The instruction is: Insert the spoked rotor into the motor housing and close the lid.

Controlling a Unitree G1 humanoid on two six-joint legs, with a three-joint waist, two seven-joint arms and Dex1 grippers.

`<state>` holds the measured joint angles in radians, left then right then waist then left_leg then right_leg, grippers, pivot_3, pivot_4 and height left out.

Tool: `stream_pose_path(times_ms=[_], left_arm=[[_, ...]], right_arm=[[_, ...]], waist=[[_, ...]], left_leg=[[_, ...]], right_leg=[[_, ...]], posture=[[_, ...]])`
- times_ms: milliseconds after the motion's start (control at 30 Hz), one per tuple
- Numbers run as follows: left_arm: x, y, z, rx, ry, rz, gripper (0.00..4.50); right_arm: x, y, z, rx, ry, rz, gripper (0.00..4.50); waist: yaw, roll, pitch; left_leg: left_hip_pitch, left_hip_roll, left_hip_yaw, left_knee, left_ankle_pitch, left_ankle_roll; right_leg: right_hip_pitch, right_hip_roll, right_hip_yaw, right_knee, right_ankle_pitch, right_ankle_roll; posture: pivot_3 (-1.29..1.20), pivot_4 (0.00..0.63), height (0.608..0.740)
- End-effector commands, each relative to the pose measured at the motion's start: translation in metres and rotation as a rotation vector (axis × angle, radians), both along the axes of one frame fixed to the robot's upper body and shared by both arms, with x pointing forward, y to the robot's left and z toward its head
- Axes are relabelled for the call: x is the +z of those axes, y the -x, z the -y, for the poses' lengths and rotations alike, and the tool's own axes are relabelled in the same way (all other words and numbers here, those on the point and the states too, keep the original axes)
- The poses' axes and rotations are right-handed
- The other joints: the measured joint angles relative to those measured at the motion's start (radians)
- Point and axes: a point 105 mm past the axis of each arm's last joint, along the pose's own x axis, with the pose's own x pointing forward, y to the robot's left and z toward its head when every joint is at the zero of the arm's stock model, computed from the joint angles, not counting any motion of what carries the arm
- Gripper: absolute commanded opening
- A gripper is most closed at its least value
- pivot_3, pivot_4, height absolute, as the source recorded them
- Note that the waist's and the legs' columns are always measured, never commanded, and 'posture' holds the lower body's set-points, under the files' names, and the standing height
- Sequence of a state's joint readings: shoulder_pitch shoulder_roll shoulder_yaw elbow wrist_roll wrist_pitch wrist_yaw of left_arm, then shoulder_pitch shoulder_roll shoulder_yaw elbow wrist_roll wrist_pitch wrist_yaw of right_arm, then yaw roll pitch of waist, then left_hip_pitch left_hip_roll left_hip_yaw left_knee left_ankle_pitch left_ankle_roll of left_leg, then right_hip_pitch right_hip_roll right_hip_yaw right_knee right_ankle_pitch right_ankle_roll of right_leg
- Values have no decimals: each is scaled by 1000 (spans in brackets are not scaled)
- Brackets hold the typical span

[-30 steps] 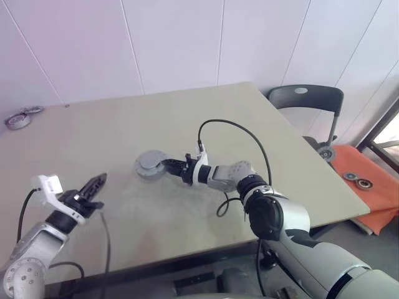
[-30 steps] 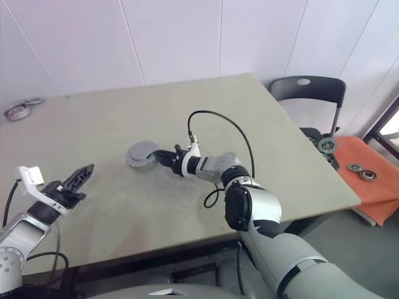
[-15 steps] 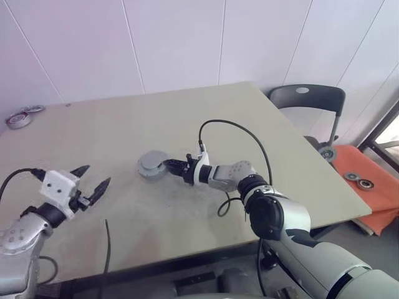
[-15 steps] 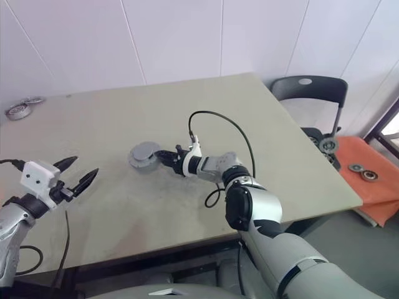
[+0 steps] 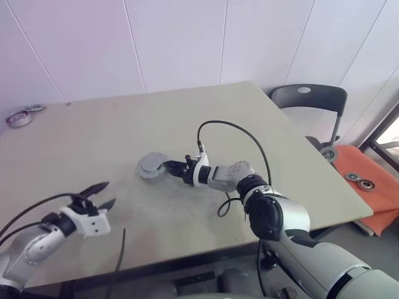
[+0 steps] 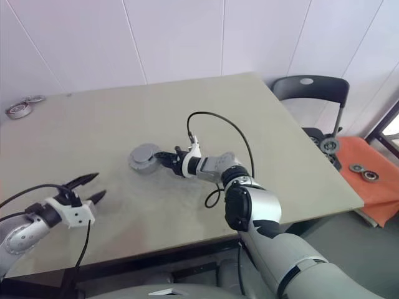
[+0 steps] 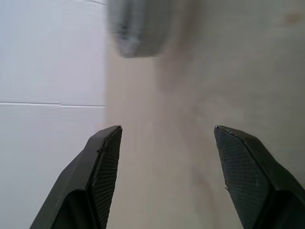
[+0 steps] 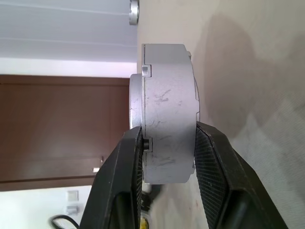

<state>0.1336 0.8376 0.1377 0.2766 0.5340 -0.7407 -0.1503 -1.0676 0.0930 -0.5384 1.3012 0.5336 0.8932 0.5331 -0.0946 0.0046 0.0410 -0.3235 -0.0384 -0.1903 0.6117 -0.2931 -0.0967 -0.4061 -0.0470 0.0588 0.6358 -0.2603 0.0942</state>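
Note:
The motor housing (image 5: pixel 150 166) is a grey round puck held level just above the table (image 5: pixel 100 131) near its middle, its top closed by a flat grey face. My right gripper (image 5: pixel 169 167) reaches in level from the right and is shut on the housing's two flat faces; the right wrist view has the housing (image 8: pixel 169 100) squeezed between both fingers (image 8: pixel 128 167). The spoked rotor is hidden. My left gripper (image 5: pixel 107 194) hovers low near the table's front left, open and holding nothing. Far ahead of it, the left wrist view catches the housing (image 7: pixel 140 28) as a blur.
A tape roll and metal rings (image 5: pixel 19 118) lie at the table's far left corner. A black cable (image 5: pixel 237 128) arches over my right forearm. Off the table's right side stand a dark chair (image 5: pixel 305 103) and an orange mat (image 5: pixel 368 187) with bearings.
My left gripper went from shut to open, rolled over and sank toward the table's front edge. The right gripper and the housing stayed put.

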Motion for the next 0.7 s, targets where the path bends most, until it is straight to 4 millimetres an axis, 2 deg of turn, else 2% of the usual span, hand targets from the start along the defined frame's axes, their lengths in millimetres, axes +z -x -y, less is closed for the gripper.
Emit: stream_pose_path(times_ms=[33, 67, 133, 300, 367, 433, 600, 700], left_arm=[[34, -12, -6, 111, 302, 123, 3319], [41, -14, -10, 158, 434, 133, 3319], [51, -15, -18, 210, 550, 164, 3319], [55, -17, -36, 356, 1055, 74, 3319], [52, -19, -30, 383, 1370, -55, 3319], [46, -20, -8, 351, 1608, -260, 3319], [43, -30, 21, 284, 1939, -566, 3319], [33, -32, 35, 282, 1971, -697, 3319]], right_arm=[[24, -10, -3, -12, -54, 70, 1196], [24, -10, -3, -14, -51, 71, 1196], [23, -11, -2, -17, -48, 71, 1196], [20, -10, -2, -17, -38, 72, 1196], [19, -10, -2, -17, -31, 73, 1196], [19, -10, -2, -16, -25, 75, 1196], [18, -10, -3, -15, -18, 79, 1196], [16, -10, -3, -17, -6, 82, 1196]], waist=[[-1, -2, -1], [-4, -3, -2], [-6, -5, -3], [-4, -5, -3], [-5, -5, -3], [-4, -6, -3], [-1, -6, -3], [-6, -6, -3]], left_leg=[[0, -1, 0, 0, 0, 0], [0, 0, 0, 0, 0, 0], [-1, 0, 0, 0, 0, 0], [0, 0, 0, 2, 0, 0], [0, 0, 0, 3, 0, 0], [1, 0, 0, 4, 0, 0], [3, 0, -1, 7, 0, 0], [2, 0, -1, 9, 0, 0]], right_leg=[[0, -1, 0, 1, 0, 0], [-1, -1, 0, 1, 0, 0], [-2, -1, 0, 2, 0, 0], [-3, 0, 0, 8, 0, 0], [-2, 0, 0, 9, 0, 0], [-1, 0, 0, 10, 0, 0], [1, 1, -1, 10, 0, 0], [2, 2, -1, 11, 0, 0]], posture=[[0, 0, 740], [0, 0, 740], [0, 0, 740], [0, 0, 740], [0, 0, 740], [0, 0, 740], [0, 0, 740], [0, 0, 740]])
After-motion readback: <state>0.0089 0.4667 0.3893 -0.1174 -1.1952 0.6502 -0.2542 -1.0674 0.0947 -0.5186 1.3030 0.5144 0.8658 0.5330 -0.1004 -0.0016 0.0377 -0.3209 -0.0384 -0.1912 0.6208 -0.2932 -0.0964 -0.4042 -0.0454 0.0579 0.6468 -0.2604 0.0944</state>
